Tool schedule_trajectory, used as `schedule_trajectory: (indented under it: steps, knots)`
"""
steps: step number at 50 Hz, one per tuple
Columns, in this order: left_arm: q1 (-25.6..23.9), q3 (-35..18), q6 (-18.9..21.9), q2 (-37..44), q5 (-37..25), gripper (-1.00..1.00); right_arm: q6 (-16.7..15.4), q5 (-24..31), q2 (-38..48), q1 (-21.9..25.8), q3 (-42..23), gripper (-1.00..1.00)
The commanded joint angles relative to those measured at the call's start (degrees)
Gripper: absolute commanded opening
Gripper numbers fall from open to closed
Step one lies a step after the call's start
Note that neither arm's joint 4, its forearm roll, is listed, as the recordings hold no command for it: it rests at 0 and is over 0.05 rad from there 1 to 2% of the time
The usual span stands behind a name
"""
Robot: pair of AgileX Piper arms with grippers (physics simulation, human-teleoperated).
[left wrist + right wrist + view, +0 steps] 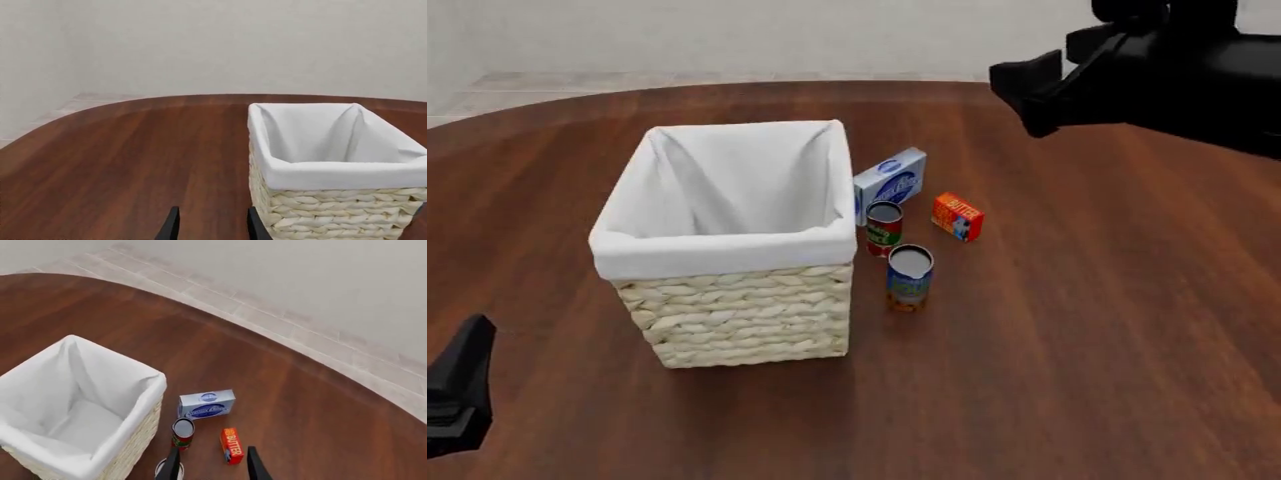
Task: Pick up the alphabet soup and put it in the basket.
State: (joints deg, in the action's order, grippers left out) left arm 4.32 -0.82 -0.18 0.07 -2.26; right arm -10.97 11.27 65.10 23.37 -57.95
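The alphabet soup (909, 277), a small can with a blue upper label, orange-red band and silvery top, stands upright on the table just right of the basket (741, 305). The basket is large, woven, cream, with a white liner, and nothing lies in it. My right arm (1148, 70) hangs high at the far right, well above the can. In the right wrist view my right gripper (213, 467) is open and holds nothing, with the alphabet soup (160, 471) at the frame edge by one finger. My left gripper (213, 227) is open beside the basket (333, 210), low at the near left.
A red-and-green can (884, 226) stands just behind the soup, close to the basket wall. A blue-white box (890, 183) lies behind that, and a small orange butter box (957, 216) sits to the right. The round wooden table (1121, 330) extends to the right.
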Motion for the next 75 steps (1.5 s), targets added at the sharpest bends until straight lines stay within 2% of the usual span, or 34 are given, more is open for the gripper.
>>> schedule_trajectory:
  steps: [1, 3, 32, 57, 75]
  knots:
    - [0.4, -0.2, 0.0, 0.0, -0.2, 1.00, 1.1, 0.5, 4.2, 1.8, -1.7, 1.00]
    - [0.4, -0.2, 0.0, 0.0, -0.3, 1.00, 1.9, 0.7, 4.5, 1.9, -2.1, 1.00]
    - [0.7, 0.5, -0.1, 0.0, 0.2, 1.00, 1.3, 2.1, 8.8, 5.5, -3.9, 1.00]
    - [0.3, 0.8, 0.1, 0.0, 0.1, 1.00, 2.7, -0.8, 13.4, 9.3, -1.5, 1.00]
    - [0.4, 0.8, 0.1, 0.0, 0.2, 1.00, 3.1, -2.3, 16.8, 8.9, -1.0, 1.00]
